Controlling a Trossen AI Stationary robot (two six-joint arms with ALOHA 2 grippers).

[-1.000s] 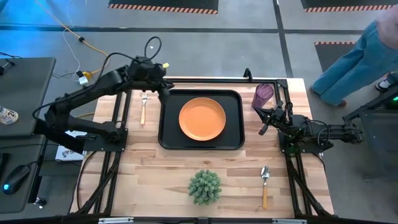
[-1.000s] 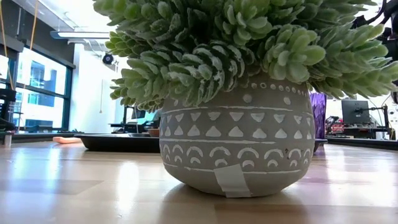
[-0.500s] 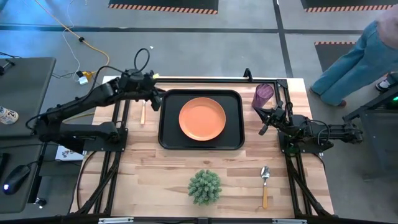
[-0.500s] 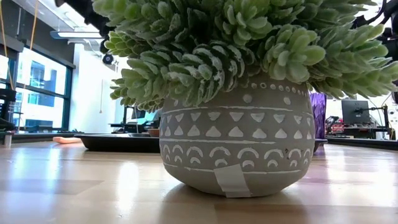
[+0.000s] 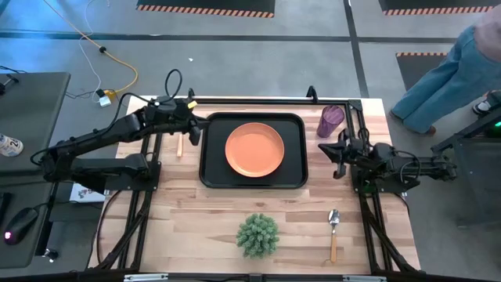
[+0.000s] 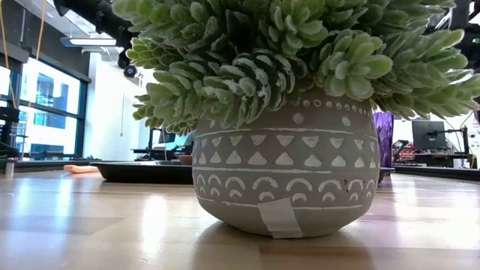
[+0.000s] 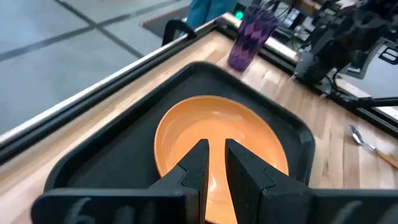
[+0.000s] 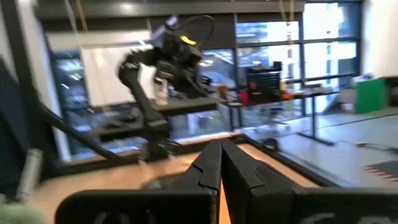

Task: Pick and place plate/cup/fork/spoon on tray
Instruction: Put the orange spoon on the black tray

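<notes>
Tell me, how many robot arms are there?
2. The left arm reaches over the table's far-left side, beside the tray. The right arm rises at the right edge, near the purple cup.

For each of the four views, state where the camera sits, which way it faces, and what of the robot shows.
High: overhead, looking down on tray, both arms.
Low: table height, blocked by potted plant; no gripper identifiable.
Left wrist: behind left gripper, facing plate, cup.
Right wrist: behind right gripper, facing the left arm.
High and left wrist share plate, cup, spoon.
</notes>
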